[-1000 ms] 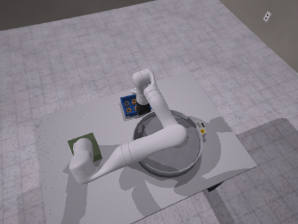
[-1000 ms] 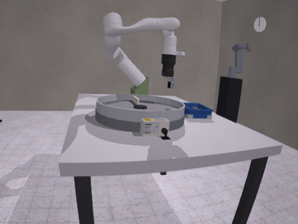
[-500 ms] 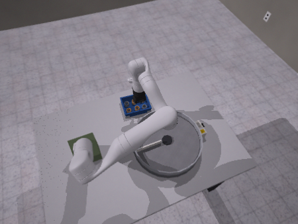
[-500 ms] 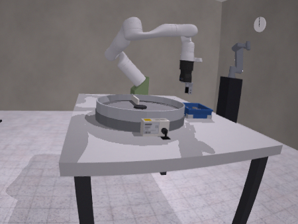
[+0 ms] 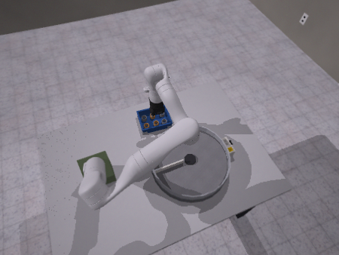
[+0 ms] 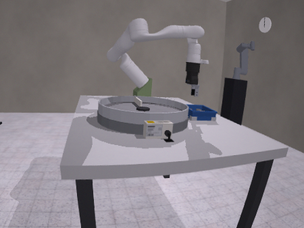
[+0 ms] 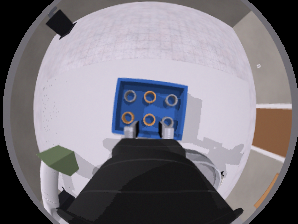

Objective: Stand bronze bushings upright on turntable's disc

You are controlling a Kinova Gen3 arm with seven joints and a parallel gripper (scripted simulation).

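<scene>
The blue crate stands on the table beside the turntable. In the wrist view it holds three bronze bushings and three steel bushings, all upright. My gripper is open and empty. It hangs well above the crate's near edge, pointing down. The turntable's grey disc carries no bushings. Its dark hub sits at the centre.
A raised rim rings the disc, and a pale bar runs from hub to rim. A control box sits on the turntable's side. A green block stands by my arm's base.
</scene>
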